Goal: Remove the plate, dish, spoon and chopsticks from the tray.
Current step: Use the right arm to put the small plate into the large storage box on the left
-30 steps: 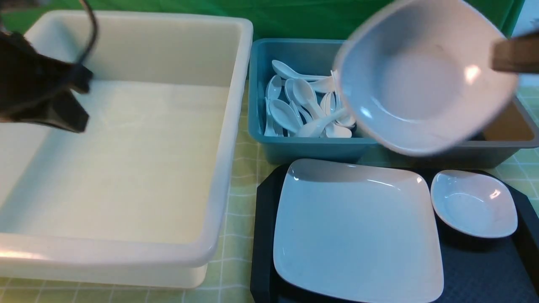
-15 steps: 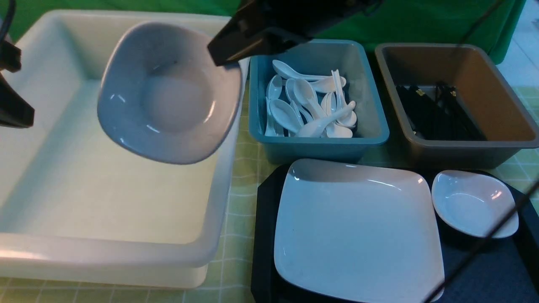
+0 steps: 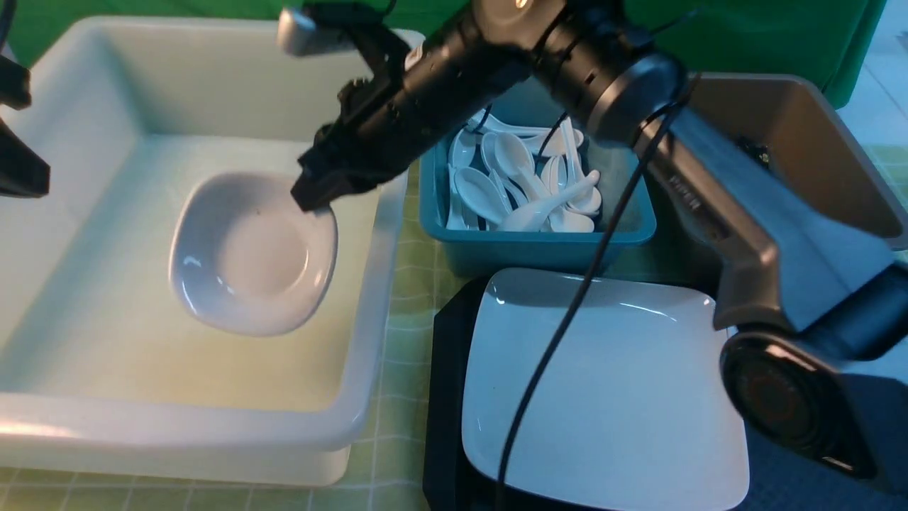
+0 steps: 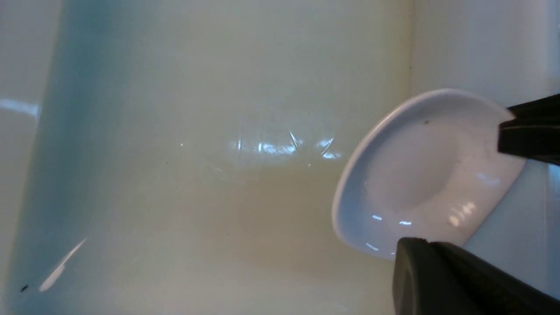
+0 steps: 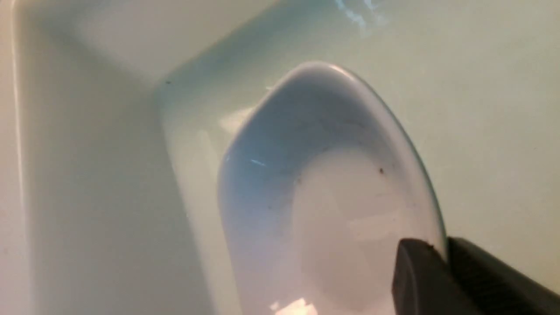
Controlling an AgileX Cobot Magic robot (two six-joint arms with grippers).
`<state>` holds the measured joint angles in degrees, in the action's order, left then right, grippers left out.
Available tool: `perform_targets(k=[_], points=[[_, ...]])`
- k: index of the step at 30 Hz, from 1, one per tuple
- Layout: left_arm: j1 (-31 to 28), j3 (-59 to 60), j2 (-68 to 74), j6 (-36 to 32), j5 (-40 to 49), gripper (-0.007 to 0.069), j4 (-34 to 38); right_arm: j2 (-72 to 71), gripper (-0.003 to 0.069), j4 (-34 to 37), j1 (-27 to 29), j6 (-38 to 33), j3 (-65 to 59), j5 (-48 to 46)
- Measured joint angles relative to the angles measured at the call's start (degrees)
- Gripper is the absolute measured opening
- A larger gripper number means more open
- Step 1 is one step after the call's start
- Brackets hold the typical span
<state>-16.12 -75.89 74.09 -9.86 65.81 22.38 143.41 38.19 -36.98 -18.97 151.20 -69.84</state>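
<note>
Firmly clamped on the upper-right rim of the dish (image 3: 248,259) with the right gripper (image 3: 312,199), tilting it low inside the big white tub (image 3: 379,284) at left-centre of the front view; touching the tub floor or not, impossible to tell. Parked at the far left edge, above that tub, with the left gripper (image 3: 25,177) pressed together on nothing visible. Farther out, at lower centre, leaving the plate (image 3: 603,383) flat on the tray (image 3: 441,397), just below a teal tub (image 3: 539,248) heaped with white spoons (image 3: 525,188).

My R arm (image 3: 709,184) reaches across leftward, R gripper (image 3: 312,199) clamped on dish (image 3: 248,262) rim; L gripper (image 3: 21,174) closed, far left.
</note>
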Motion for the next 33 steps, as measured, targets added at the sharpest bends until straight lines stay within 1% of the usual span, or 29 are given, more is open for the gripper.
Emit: perform_targets(k=[14,20,22,26,27,28,29,30,33], points=[[0.0,0.0,0.0,-0.3,-2.0,-0.0001,-0.4,1.1,0.0032,-8.9,-3.7,0.0,0.1,-0.1],[0.0,0.0,0.0,-0.5,-2.2,-0.0001,-0.6,1.1,0.0036,-9.4,-4.1,-0.1,-1.2,0.5],[0.0,0.0,0.0,-0.5,-2.2,-0.0001,-0.6,0.9,0.0049,-9.7,-4.1,-0.1,-1.8,1.0],[0.0,0.0,0.0,-0.5,-2.2,-0.0001,-0.6,0.4,0.0120,-10.7,-4.4,-0.1,-2.4,1.5],[0.0,0.0,0.0,-0.5,-2.2,-0.0001,-0.6,0.4,0.0147,-10.9,-4.5,-0.1,-2.4,1.6],[0.0,0.0,0.0,-0.5,-2.2,-0.0001,-0.6,0.4,0.0196,-11.2,-4.6,0.0,-2.5,1.8],[0.0,0.0,0.0,-0.5,-2.2,-0.0001,-0.6,0.4,0.0196,-11.2,-4.6,0.0,-2.5,1.8],[0.0,0.0,0.0,-0.5,-2.2,-0.0001,-0.6,0.4,0.0242,-11.3,-4.6,0.0,-2.6,1.9],[0.0,0.0,0.0,-0.5,-2.2,-0.0001,-0.6,0.4,0.0287,-12.2,-4.6,0.0,-1.6,1.2]])
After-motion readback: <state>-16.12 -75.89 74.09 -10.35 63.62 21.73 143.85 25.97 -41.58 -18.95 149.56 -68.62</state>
